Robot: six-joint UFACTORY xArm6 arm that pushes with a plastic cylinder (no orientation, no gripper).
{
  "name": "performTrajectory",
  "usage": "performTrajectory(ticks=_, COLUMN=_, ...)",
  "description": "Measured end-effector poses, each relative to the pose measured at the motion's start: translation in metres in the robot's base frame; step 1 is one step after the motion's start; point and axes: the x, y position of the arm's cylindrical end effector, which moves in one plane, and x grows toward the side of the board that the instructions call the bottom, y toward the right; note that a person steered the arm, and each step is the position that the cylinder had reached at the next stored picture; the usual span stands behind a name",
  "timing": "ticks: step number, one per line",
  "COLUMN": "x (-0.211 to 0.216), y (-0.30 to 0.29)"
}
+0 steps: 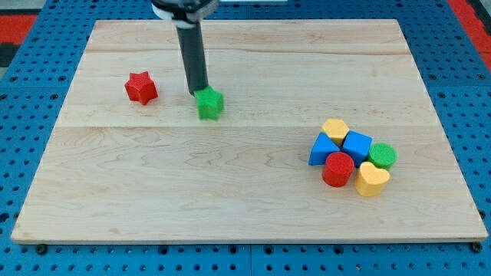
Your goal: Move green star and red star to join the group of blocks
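Observation:
The green star lies on the wooden board, left of centre in the upper half. My tip is right at its upper left edge, touching or almost touching it. The red star lies further to the view's left, apart from the tip. The group of blocks sits at the view's right: a yellow hexagon, a blue cube, a blue triangle, a red cylinder, a green cylinder and a yellow heart, all packed together.
The board rests on a blue pegboard table. The arm's dark rod comes down from the view's top.

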Motion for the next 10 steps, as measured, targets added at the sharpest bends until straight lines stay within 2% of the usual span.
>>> performTrajectory(ticks=1, x=0.045, y=0.041)
performTrajectory(ticks=2, x=0.102, y=0.046)
performTrajectory(ticks=3, x=0.081, y=0.001)
performTrajectory(ticks=4, x=0.109, y=-0.012)
performTrajectory(ticks=5, x=0.139, y=0.013)
performTrajectory(ticks=6, x=0.147, y=0.089)
performTrajectory(ticks=7, x=0.136, y=0.147)
performTrajectory(ticks=8, x=0.139, y=0.047)
performTrajectory(ticks=9, x=0.099, y=-0.020)
performTrajectory(ticks=10, x=0.040, y=-0.051)
